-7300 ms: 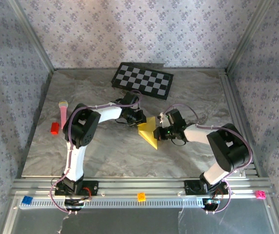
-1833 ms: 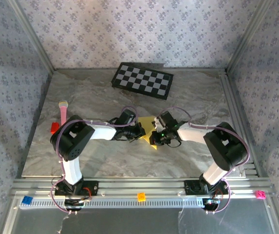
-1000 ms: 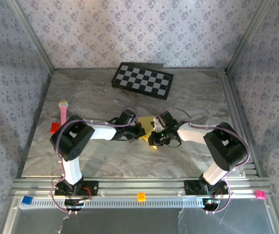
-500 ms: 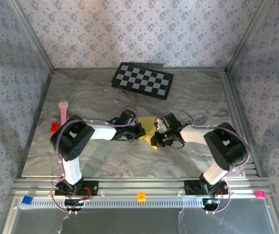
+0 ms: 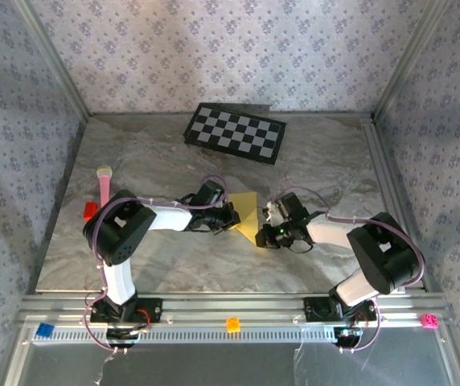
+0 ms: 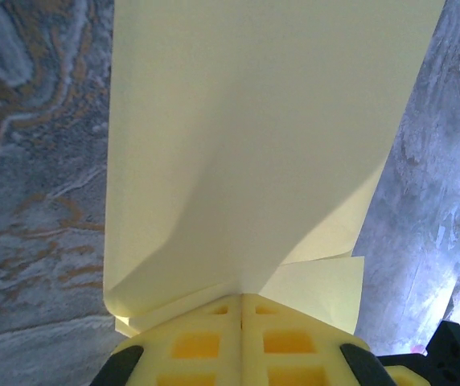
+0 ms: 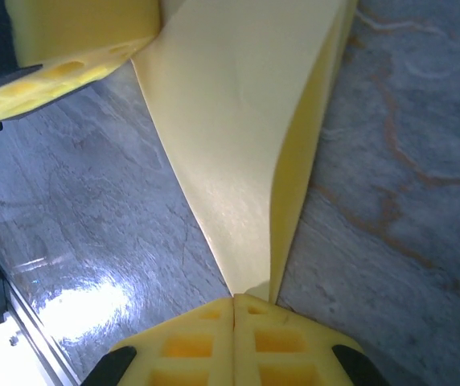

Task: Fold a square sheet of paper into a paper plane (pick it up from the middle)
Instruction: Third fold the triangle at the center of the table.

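The left gripper [image 6: 242, 299] pinches the paper [image 5: 246, 211] at nine o'clock, the right gripper [image 7: 235, 301] presses along the fold at five — too hard a push could tear it.

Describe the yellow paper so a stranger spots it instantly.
From the checkerboard at the table's far edge, come nearer to mid-table. The yellow paper sits there, folded to a point, pinched by the left gripper and pressed by the right gripper: a thin bright sheet, unlike the dark grippers.

No legible text or numbers, pink block [image 5: 429, 321] perhaps marked, too small to tell
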Available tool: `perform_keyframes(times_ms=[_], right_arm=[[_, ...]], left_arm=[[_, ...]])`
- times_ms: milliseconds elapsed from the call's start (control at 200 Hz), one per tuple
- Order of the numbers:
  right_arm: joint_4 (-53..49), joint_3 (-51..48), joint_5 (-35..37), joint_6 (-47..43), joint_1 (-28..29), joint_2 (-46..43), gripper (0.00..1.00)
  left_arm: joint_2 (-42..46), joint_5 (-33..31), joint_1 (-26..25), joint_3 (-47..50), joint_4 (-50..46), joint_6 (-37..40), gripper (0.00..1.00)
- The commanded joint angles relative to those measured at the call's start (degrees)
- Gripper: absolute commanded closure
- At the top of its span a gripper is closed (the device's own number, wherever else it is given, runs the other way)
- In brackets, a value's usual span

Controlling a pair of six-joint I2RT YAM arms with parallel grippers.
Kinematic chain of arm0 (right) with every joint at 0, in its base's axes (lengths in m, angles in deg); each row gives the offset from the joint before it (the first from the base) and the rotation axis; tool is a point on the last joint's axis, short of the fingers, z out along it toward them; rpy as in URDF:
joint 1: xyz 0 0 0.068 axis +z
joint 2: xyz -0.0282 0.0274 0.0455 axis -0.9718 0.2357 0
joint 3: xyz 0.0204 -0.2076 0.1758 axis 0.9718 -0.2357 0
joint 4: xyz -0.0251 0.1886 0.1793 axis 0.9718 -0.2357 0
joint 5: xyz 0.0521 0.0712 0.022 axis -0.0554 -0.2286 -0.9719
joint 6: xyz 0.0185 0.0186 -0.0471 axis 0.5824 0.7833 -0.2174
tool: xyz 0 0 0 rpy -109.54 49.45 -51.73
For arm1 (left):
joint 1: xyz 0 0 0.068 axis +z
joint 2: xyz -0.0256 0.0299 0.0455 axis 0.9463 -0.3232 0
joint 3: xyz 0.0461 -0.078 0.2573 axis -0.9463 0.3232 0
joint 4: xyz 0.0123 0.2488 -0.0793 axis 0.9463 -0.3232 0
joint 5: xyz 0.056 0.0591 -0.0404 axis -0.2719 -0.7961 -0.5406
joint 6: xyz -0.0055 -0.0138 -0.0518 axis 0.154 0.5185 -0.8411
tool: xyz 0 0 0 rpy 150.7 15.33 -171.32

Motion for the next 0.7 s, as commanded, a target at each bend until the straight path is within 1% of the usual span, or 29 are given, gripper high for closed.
perform_keyframes(times_ms=[0, 160, 285, 405, 495, 590, 695], right_arm=[[-4.4, -1.9, -1.3, -1.1, -1.1, -0.9, 0.94], [-4.9, 0.0, -2.4, 1.5, -0.7, -5.7, 0.93], [-7.0, 3.5, -1.0, 2.1, 0.1, -8.0, 0.94], [-7.4, 6.6, -0.6, 2.8, 1.0, -4.9, 0.95], [-7.3, 8.6, 1.8, 3.9, 2.7, -1.8, 0.96], [-6.6, 10.0, 2.9, 5.2, 3.2, 1.9, 0.98], [-2.9, 9.5, 4.0, 7.0, 3.2, 3.7, 0.98]], left_arm=[[-0.8, -2.7, 0.3, 0.1, -4.9, 1.0, 1.00], [-0.6, -2.4, 0.2, 0.1, -4.7, 1.2, 1.00], [-0.6, -2.4, 0.2, -0.1, -4.6, 1.2, 1.00], [-0.7, -2.4, 0.1, -0.1, -4.3, 1.1, 1.00], [-0.7, -2.3, 0.2, -0.2, -4.3, 1.2, 1.00], [-0.6, -2.2, 0.2, -0.3, -4.3, 1.2, 1.00], [-0.7, -2.2, 0.2, -0.3, -4.4, 1.3, 1.00]])
